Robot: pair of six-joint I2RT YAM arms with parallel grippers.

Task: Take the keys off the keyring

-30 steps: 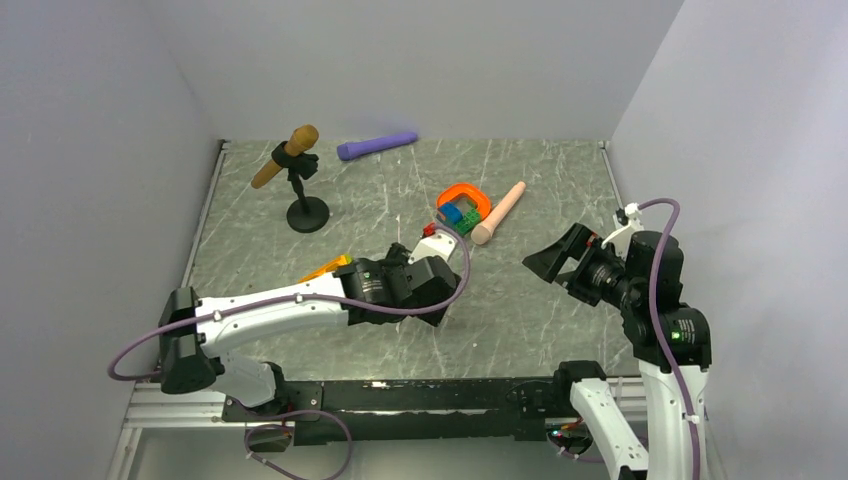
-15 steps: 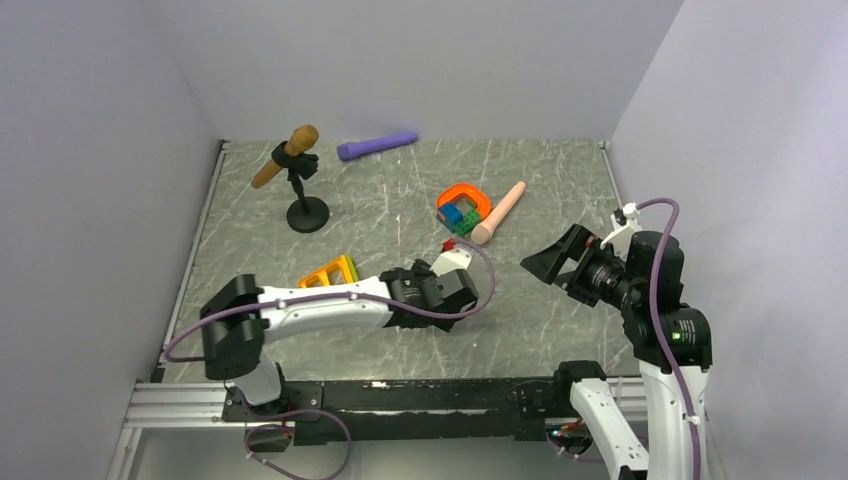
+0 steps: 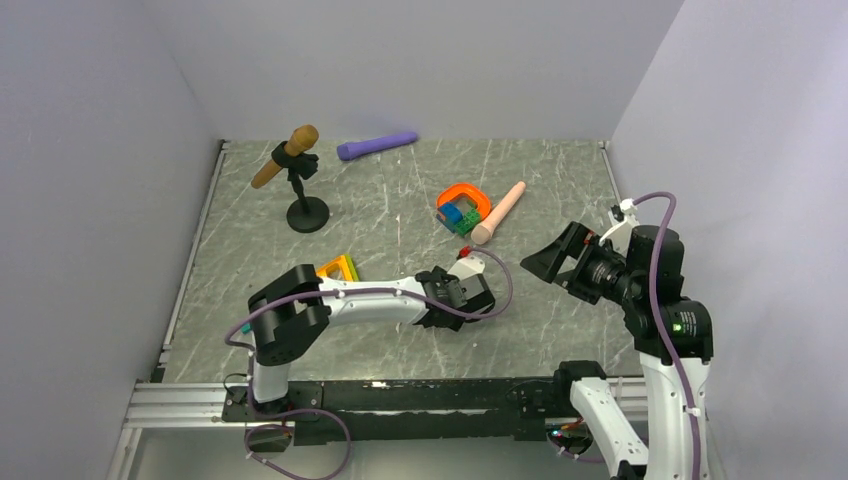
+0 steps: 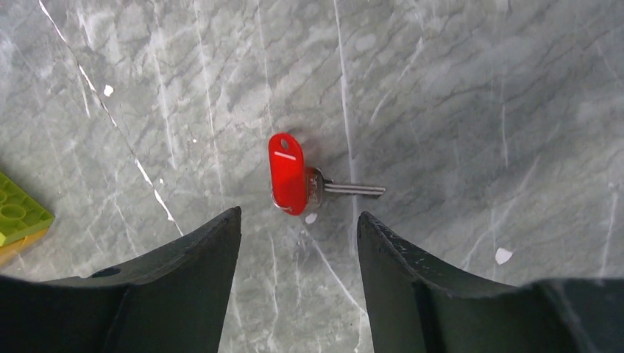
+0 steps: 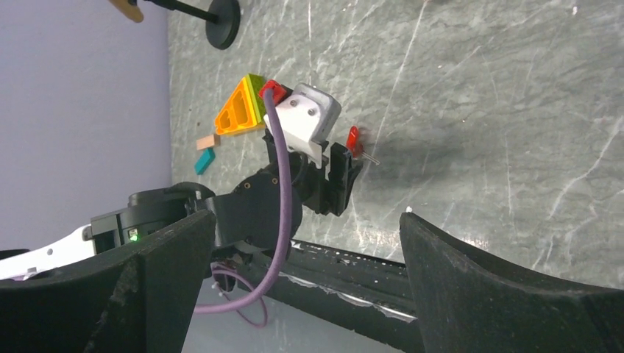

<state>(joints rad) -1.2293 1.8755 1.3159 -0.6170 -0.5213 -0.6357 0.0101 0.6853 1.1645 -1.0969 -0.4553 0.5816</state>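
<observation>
The keys [image 4: 288, 175] lie flat on the marble table: a small red oval head with a thin silver blade [image 4: 353, 190] pointing right. They also show in the right wrist view as a red speck [image 5: 353, 140] just beyond the left arm's tip. No keyring can be made out. My left gripper [image 4: 298, 217] hovers just short of the keys with its jaws apart and nothing between them; from above it sits at mid-table [image 3: 462, 300]. At the right side my right gripper [image 3: 548, 262] is raised and wide open [image 5: 310, 215], holding nothing.
An orange loop with blue and green blocks [image 3: 463, 208] and a pink cylinder [image 3: 499, 212] lie behind the left gripper. A yellow-orange triangular block [image 3: 338, 268] sits by the left forearm. A mic stand [image 3: 300, 185] and purple cylinder [image 3: 377, 146] stand at the back. Walls close three sides.
The left arm has moved slightly right and nearer, mainly lowering its gripper toward the table. Its jaws have narrowed. The right arm has barely moved.
</observation>
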